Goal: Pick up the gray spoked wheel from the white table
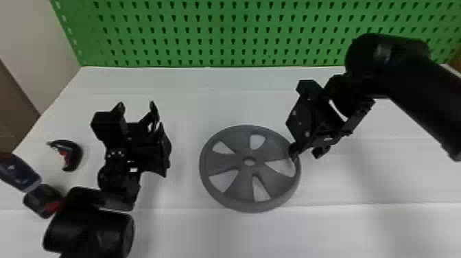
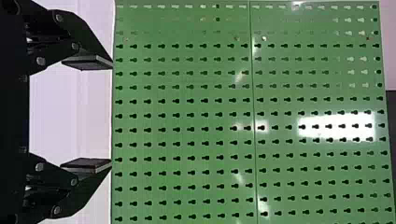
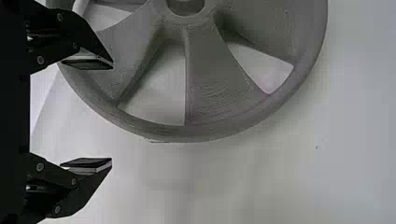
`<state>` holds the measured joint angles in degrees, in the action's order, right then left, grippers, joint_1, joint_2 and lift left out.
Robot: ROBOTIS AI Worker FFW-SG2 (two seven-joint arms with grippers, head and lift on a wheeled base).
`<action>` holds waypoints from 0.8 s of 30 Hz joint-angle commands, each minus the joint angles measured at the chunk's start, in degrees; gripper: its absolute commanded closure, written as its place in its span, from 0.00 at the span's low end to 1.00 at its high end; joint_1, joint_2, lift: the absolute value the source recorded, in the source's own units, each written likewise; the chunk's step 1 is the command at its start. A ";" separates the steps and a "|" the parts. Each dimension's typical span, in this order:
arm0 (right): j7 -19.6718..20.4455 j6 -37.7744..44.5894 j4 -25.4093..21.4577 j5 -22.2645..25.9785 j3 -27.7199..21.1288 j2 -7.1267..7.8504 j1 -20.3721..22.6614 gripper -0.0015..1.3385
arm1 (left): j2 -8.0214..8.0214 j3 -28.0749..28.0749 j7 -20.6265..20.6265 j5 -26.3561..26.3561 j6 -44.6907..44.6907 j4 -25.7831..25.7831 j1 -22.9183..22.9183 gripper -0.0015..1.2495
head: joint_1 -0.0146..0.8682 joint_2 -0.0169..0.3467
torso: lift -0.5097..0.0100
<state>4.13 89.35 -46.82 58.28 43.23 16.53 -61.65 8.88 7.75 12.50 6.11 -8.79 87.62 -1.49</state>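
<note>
Gray, probably light and stiff, the spoked wheel (image 1: 241, 182) lies on the white table (image 1: 346, 185); I'd pinch its rim (image 3: 196, 133) through an opening. The right gripper (image 3: 112, 113) has fingers spread by that rim; the left gripper (image 2: 112, 113), fingers also apart, might crowd a lift. Green pegboard (image 1: 205, 34) stands behind.

A green pegboard (image 1: 205, 34) with rows of keyhole slots stands along the far edge of the white bench (image 1: 192, 92), a pale wall (image 1: 31, 41) to its left, a brown surface (image 1: 13, 113) below that at far left; light throws a bright glare (image 2: 334, 126) on the board, and soft shadows dull the bench top
</note>
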 commanded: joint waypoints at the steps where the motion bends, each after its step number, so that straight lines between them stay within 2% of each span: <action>1: 0.00 0.73 1.91 -5.37 -5.26 -1.68 0.31 0.39 | 0.00 0.08 -0.02 -0.23 0.00 0.00 0.00 0.40 | 0.89 0.17 | 0.79; 12: 0.00 0.73 4.54 -15.74 -18.09 -4.84 1.71 0.39 | 0.00 0.08 0.07 -0.75 0.00 -0.08 -0.09 0.40 | 0.89 0.17 | 0.79; 18: 0.00 0.73 4.63 -21.80 -25.03 -7.13 2.41 0.39 | 0.09 0.08 -0.02 -0.84 0.00 -0.08 -0.09 0.40 | 0.89 0.17 | 0.79; 24: 0.00 0.73 4.54 -29.80 -32.24 -10.11 3.38 0.39 | 0.09 -0.01 -0.02 -0.84 0.00 -0.08 0.00 0.40 | 0.89 0.17 | 0.79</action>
<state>4.13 90.00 -42.21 33.26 15.14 8.23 -58.83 8.97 7.78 12.53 5.23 -8.79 87.56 -1.57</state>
